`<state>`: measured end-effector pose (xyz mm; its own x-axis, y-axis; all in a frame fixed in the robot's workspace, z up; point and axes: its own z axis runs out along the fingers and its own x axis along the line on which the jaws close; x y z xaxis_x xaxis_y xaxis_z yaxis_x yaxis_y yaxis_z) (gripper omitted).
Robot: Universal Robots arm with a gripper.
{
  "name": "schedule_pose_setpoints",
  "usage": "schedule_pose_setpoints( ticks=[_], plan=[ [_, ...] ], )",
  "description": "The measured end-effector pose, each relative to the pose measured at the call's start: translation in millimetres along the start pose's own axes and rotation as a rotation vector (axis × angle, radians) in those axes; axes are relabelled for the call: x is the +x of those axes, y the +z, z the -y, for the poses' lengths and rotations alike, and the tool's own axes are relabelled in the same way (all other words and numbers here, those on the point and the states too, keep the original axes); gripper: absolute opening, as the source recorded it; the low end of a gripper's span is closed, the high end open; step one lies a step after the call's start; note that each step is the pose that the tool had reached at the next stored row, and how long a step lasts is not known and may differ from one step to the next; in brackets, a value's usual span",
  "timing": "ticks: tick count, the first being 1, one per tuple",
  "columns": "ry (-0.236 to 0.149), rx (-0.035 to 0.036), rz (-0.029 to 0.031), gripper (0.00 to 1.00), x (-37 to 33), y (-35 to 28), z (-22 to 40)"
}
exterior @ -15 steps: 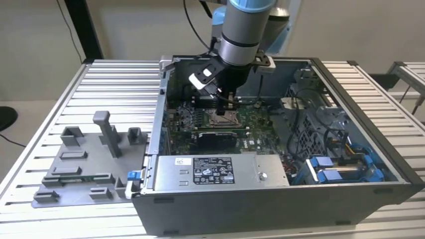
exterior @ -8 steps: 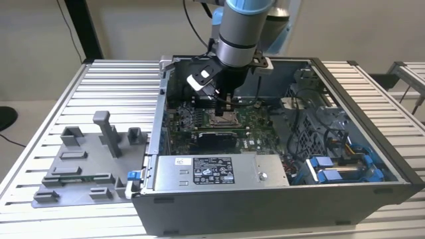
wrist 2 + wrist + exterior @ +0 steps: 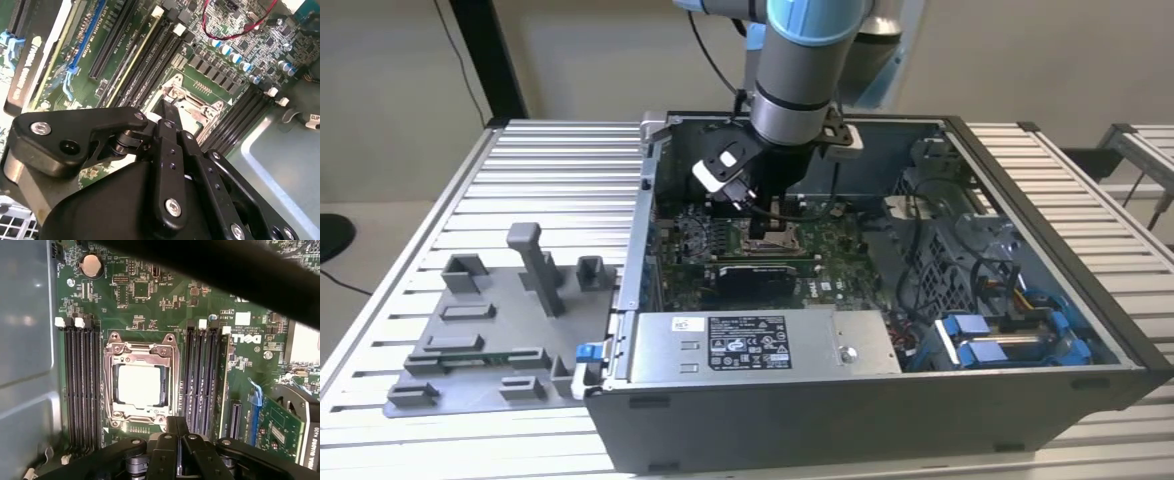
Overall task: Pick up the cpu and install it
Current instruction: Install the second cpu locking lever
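Cpu [image 3: 139, 385] sits in socket [image 3: 141, 345]; gripper [image 3: 177, 427] pressed together, empty, just beside it; frame unlatched.

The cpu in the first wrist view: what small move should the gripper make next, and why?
Probably a short, straight lift away from the board. The cpu already lies flat inside the socket frame, and the gripper, its fingers together and empty, hangs close beside it.
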<state>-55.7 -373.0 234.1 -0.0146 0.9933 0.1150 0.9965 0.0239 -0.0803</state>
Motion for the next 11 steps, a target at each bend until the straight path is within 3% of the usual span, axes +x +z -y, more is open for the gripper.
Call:
schedule_pose_setpoints(
  ticks=[3, 7, 11],
  plan=[
    [0.000, -0.0002, -0.0071, 0.00, 0.2, 2.2, 3.4],
    [-0.001, -0.0012, -0.0208, 0.00, 0.2, 5.5, 6.0],
    [-0.002, -0.0017, -0.0285, 0.00, -0.1, 8.2, 7.9]
  ],
)
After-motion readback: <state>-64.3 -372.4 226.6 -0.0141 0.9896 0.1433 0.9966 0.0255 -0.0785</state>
